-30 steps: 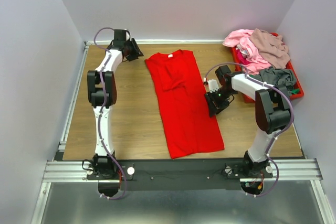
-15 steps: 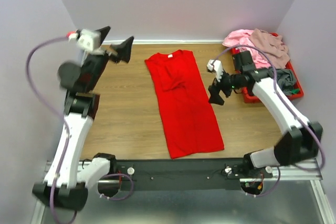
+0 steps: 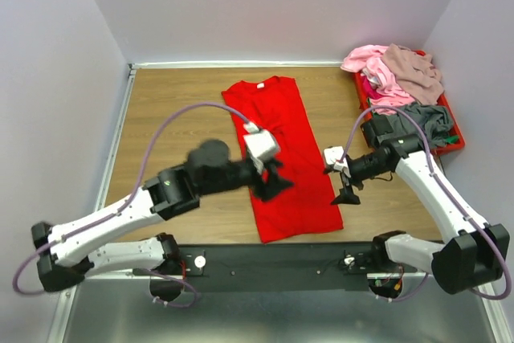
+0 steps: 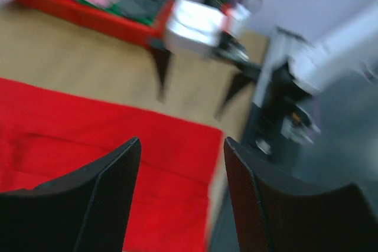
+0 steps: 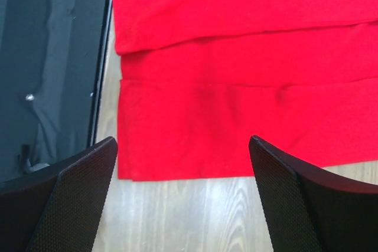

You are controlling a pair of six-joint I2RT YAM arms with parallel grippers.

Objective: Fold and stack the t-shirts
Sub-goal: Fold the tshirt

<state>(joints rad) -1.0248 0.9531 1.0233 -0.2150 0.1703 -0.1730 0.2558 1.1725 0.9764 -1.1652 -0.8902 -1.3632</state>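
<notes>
A bright red t-shirt (image 3: 277, 146), folded into a long strip, lies flat down the middle of the table with its white neck label at the far end. My left gripper (image 3: 273, 182) hovers open and empty over its near part; the left wrist view shows red cloth (image 4: 88, 140) under the left gripper (image 4: 181, 143). My right gripper (image 3: 347, 186) is open and empty beside the shirt's near right edge. The right wrist view shows the shirt's hem corner (image 5: 248, 57) and the right gripper (image 5: 182, 146). Pink (image 3: 365, 62), mauve-beige (image 3: 414, 70) and grey (image 3: 426, 118) shirts lie piled at the back right.
The piled shirts sit in a red plastic tray (image 3: 451, 136) at the table's back right edge, also blurred in the left wrist view (image 4: 88, 19). A black and metal base rail (image 3: 273, 259) runs along the near edge, just past the shirt's hem. Walls close in the table on three sides.
My left arm has swung from the back left corner to over the near part of the red shirt. My right gripper has risen beside the shirt's right edge.
</notes>
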